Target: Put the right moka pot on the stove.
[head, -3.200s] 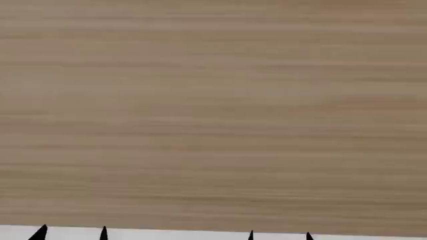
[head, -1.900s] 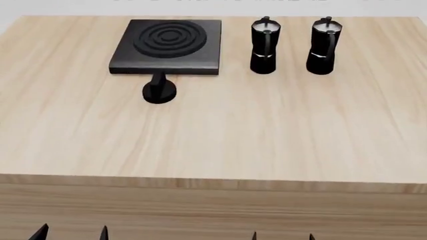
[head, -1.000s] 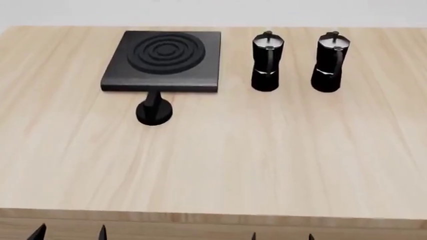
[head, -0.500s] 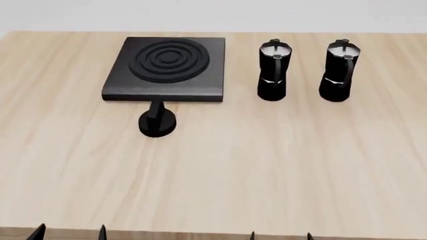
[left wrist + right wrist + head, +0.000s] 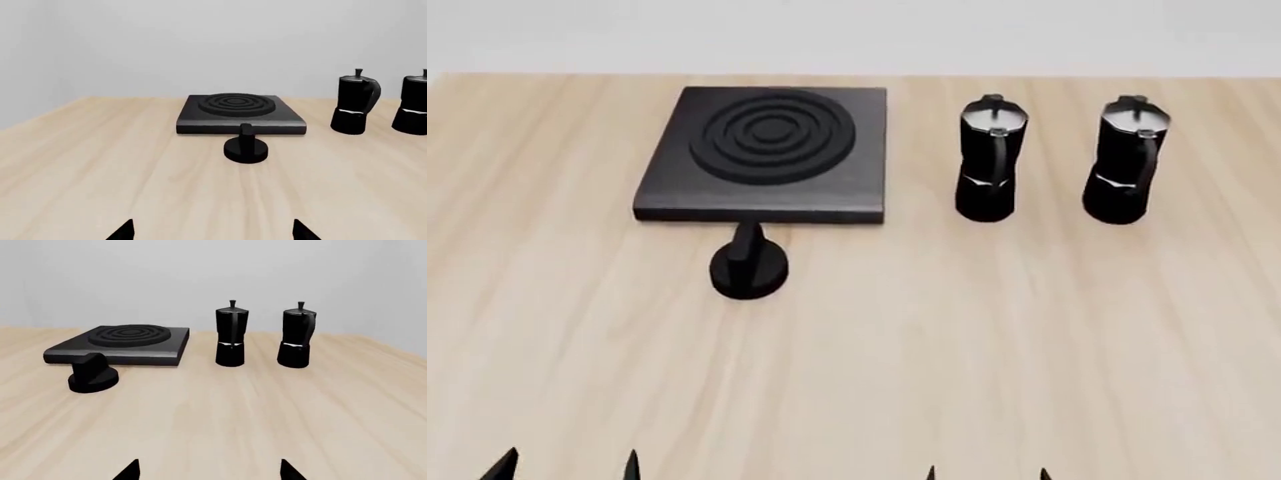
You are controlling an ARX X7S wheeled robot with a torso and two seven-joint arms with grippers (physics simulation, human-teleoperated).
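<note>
Nearest you: only the finger tips show at the bottom edge of the head view. Left gripper (image 5: 567, 465) and right gripper (image 5: 988, 472) both have fingers spread apart, nothing between them, hanging low at the near side of the counter (image 5: 961, 350).

Mid-counter: small black dial knob (image 5: 749, 268), just in front of the stove's near edge, ahead of your left fingers.

Far row, left to right: the stove (image 5: 767, 155), flat slab, burner rings bare; then the left moka pot (image 5: 989, 160); then the right moka pot (image 5: 1125, 163), upright, long axis vertical, handle curving toward you. The two pots stand apart from each other with a clear gap.

The relation that counts: the right moka pot lies ahead of your right fingers and off to their right, well apart from them. The right arm is the nearer one. In the right wrist view the pot (image 5: 297, 335) sits right of centre, beyond the finger line.

Judgement: reach not begun. Carrying it to the stove means passing the left pot, so lift high.
</note>
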